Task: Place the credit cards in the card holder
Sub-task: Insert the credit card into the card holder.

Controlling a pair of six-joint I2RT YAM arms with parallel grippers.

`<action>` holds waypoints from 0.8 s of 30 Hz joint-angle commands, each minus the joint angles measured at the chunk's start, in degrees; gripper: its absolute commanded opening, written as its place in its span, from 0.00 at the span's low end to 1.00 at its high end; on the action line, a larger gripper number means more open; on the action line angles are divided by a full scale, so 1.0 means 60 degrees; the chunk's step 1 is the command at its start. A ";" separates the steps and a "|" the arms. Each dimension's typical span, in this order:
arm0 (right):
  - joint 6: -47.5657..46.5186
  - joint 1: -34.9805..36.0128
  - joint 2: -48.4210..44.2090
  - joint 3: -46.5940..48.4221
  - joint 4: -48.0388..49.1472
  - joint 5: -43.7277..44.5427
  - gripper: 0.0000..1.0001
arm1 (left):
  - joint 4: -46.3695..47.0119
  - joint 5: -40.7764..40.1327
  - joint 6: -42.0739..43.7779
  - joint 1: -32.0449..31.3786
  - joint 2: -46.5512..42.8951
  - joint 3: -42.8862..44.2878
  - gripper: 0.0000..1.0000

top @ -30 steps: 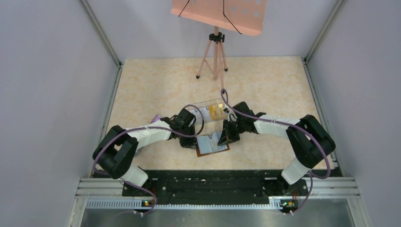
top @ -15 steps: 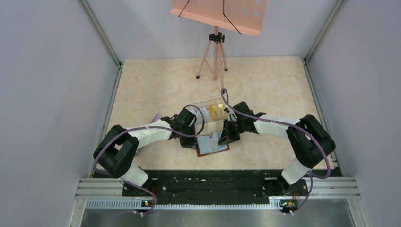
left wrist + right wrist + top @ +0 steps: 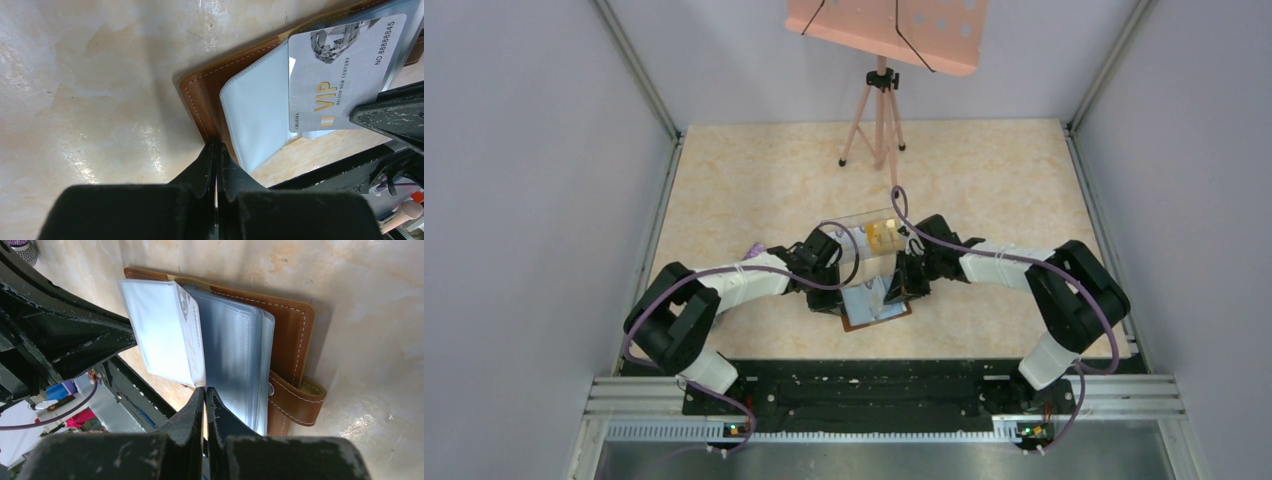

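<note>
One credit card (image 3: 340, 65) was held by the right fingers (image 3: 187, 412); the left fingers (image 3: 202, 162), closed, steadied the card holder (image 3: 295, 330); pocket (image 3: 255, 115) insertion judged next.

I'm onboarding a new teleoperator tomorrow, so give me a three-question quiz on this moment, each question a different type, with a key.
1. True or false: the brown leather folding card holder lies shut with its snap tab fastened.
2. Which one pinches the whitish plastic card? A. left gripper B. right gripper C. neither
3. Fill in: the gold word printed on that card is ___.

Key
1. False: it lies open, snap tab loose, clear pockets showing.
2. B. The left gripper is shut, its tips at the holder's leather edge.
3. VIP
</note>
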 commanded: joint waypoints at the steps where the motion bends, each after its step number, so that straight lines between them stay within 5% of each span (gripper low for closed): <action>1: -0.0203 -0.0052 0.0078 -0.0128 0.0158 0.0527 0.00 | -0.0014 -0.0306 0.0097 -0.0168 0.0482 -0.0116 0.00; 24: -0.1013 -0.0092 -0.0807 0.0057 -0.0724 0.1923 0.00 | -0.0018 -0.0241 0.0149 -0.0271 0.0690 -0.0015 0.00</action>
